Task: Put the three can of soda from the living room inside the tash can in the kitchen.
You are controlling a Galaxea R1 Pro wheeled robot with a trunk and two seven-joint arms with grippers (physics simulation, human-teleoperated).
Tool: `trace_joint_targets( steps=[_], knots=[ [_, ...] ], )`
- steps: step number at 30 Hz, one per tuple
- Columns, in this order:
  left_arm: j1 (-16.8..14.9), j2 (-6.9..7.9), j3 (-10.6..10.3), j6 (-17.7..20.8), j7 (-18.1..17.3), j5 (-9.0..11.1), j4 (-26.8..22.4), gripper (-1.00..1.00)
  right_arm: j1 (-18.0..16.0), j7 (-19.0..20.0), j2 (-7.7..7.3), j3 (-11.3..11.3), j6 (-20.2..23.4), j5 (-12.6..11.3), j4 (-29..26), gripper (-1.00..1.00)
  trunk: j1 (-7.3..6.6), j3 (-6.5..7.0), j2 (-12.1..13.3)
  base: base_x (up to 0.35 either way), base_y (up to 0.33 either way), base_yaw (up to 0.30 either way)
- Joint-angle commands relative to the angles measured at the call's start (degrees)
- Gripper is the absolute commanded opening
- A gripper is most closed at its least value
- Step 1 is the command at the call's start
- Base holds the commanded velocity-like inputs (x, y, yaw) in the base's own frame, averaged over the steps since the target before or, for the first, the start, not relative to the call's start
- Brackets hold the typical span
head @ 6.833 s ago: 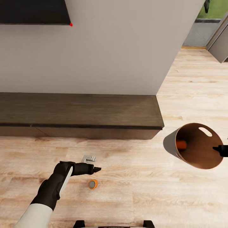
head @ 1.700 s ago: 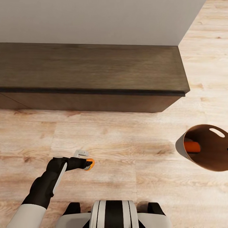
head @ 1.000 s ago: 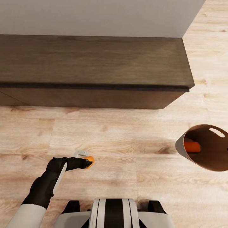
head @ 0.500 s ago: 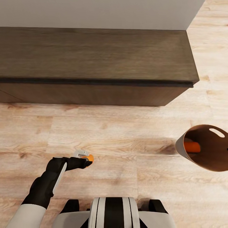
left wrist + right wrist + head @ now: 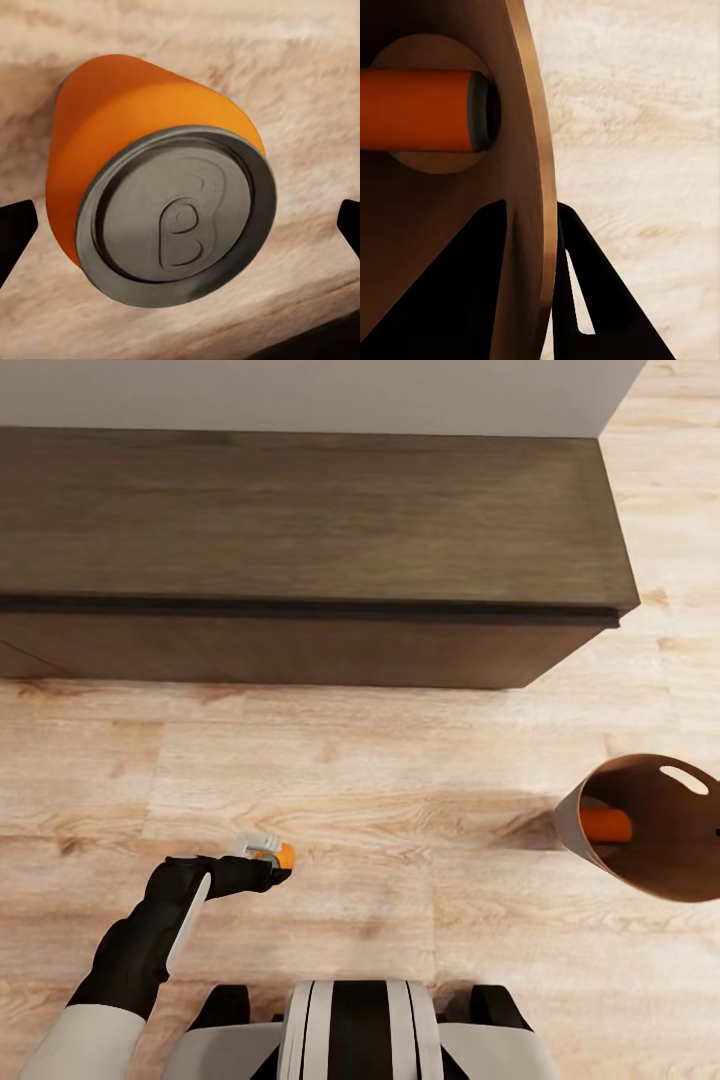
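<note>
Cabinet (image 5: 300, 520) nearer; left claw (image 5: 278, 863) seemingly straddles can (image 5: 286, 854).

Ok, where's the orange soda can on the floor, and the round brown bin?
orange soda can on the floor (image 5: 161, 206), left wrist view, on its grey top.
round grey bin with brown inside (image 5: 670, 860), head view, on its inner wall.

A pale wood-plank floor (image 5: 400, 780) spreads across the room, its grain running side to side, evenly lit with soft shadows. At twelve o'clock a long, low, dark-brown cabinet (image 5: 300, 520) stands flush against a plain light-grey wall (image 5: 300, 390). The cabinet ends toward two o'clock, where the wall ends too and the planks run on past both.
</note>
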Motion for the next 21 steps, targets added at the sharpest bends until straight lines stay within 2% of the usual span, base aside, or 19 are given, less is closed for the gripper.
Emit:
trace_joint_targets(
  steps=[1,16,17,21],
  knots=[
    [0.0,0.00,0.0,0.0,0.0,0.0,0.0,1.00,0.0,0.1,-0.03,0.0,0.2,-0.3,0.0,-1.00,-0.01,-0.08,0.0,0.000,0.000,0.000],
    [0.1,0.00,0.0,0.0,0.1,0.0,-0.2,1.00,0.0,0.1,-0.03,0.0,0.2,-0.3,0.0,-1.00,-0.01,-0.92,0.0,0.000,0.000,0.000],
    [0.1,0.00,0.0,0.0,0.1,0.0,-0.2,-1.00,0.0,0.1,-0.03,0.0,0.2,-0.3,0.0,-1.00,-0.01,-0.93,0.0,0.000,0.000,0.000],
    [0.1,0.00,0.0,0.0,0.1,0.0,-0.8,-1.00,0.0,0.1,-0.03,0.0,0.2,-0.3,0.0,-1.00,-0.01,-0.95,0.0,0.000,0.000,0.000]
  ],
)
